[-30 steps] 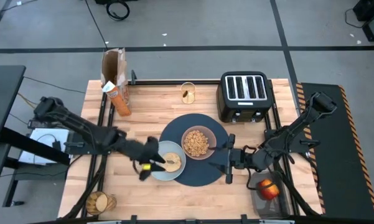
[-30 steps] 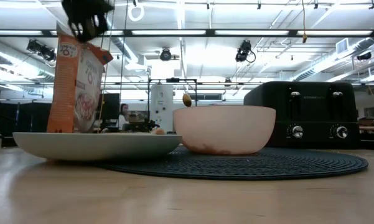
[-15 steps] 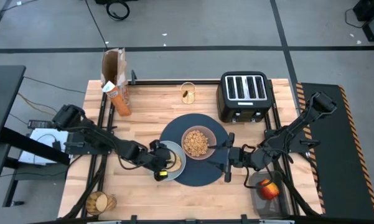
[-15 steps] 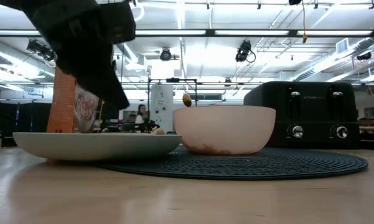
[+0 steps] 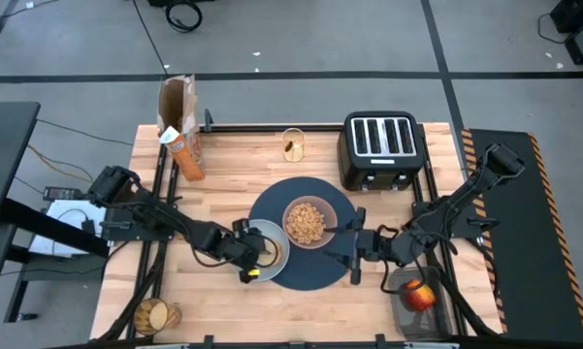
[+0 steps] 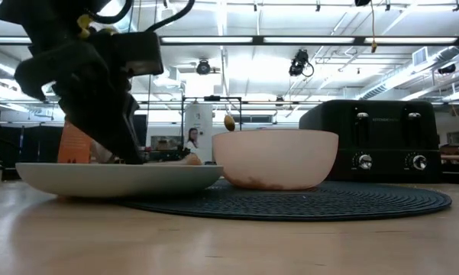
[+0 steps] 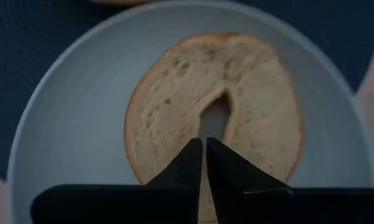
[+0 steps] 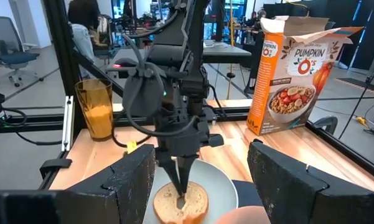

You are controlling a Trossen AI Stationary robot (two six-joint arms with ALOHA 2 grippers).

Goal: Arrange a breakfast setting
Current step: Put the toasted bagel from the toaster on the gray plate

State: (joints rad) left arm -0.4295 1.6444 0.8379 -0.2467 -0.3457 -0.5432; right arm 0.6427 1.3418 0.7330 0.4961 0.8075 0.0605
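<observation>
Since a second ago the left arm has dropped low over the plate, so its claw is now right over the bagel.

From above, the left gripper (image 5: 255, 257) sits on the pale plate (image 5: 279, 254), which overlaps the near-left edge of the navy placemat (image 5: 315, 269). The bowl (image 5: 305, 222) of cereal is just beside it on the mat. The right gripper (image 5: 354, 244) waits at the mat's right side with its fingers spread wide and nothing in them.

At table height, the dark gripper hangs down onto the plate's left half, with the bowl to its right.

The left wrist camera is the telling one: the two fingers (image 7: 188, 165) are pinched together, tips poked at the bagel (image 7: 252, 99) hole, most likely gripping the bagel.

The right wrist view shows the same thing, closed tips touching the bagel's middle.

If it's nudging the bagel to centre, I'd go slow and shallow. Push too hard and the plate slides off the mat.
</observation>
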